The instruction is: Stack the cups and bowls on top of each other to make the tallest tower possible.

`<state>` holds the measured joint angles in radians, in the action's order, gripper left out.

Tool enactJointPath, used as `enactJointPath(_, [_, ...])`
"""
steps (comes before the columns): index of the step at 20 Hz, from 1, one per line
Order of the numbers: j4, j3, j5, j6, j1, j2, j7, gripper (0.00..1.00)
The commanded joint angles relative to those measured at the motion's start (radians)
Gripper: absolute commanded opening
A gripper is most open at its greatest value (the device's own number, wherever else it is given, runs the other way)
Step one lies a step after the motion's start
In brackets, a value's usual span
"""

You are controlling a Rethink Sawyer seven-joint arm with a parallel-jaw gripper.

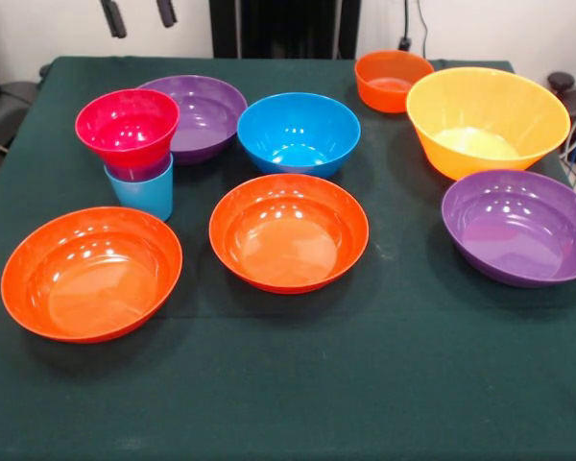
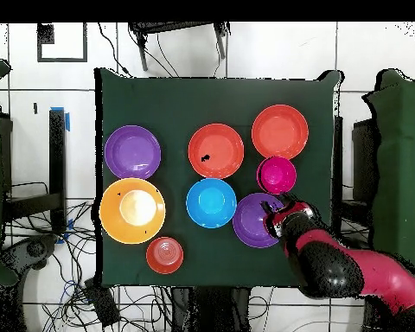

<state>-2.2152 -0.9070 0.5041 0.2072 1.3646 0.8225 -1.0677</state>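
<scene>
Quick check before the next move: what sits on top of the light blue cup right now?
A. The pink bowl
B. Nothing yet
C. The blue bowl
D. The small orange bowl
A. In the front view the pink bowl sits above the light blue cup, with a purple rim just visible between them, while the blue bowl and small orange bowl stand apart on the table.

Bright overhead light, glare on bowls (image 1: 288, 230), soft shadows

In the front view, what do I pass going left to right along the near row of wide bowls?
Wide orange-red bowl → second wide orange-red bowl → wide purple bowl.
</scene>
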Motion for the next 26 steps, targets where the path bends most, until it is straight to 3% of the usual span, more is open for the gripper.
enactJointPath(1, [-0.157, 0.188, 0.119, -0.125, -0.079, 0.017, -0.213, 1.0])
enactJointPath(8, [-0.222, 0.368, 0.195, -0.284, -0.162, 0.021, -0.276, 1.0])
enactJointPath(17, [-0.233, 0.669, 0.282, -0.527, -0.314, -0.092, -0.322, 1.0])
enactJointPath(21, [-0.218, 0.766, 0.281, -0.643, -0.385, -0.169, -0.344, 1.0])
enactJointPath(26, [-0.234, 0.794, 0.212, -0.701, -0.468, -0.169, -0.394, 1.0])
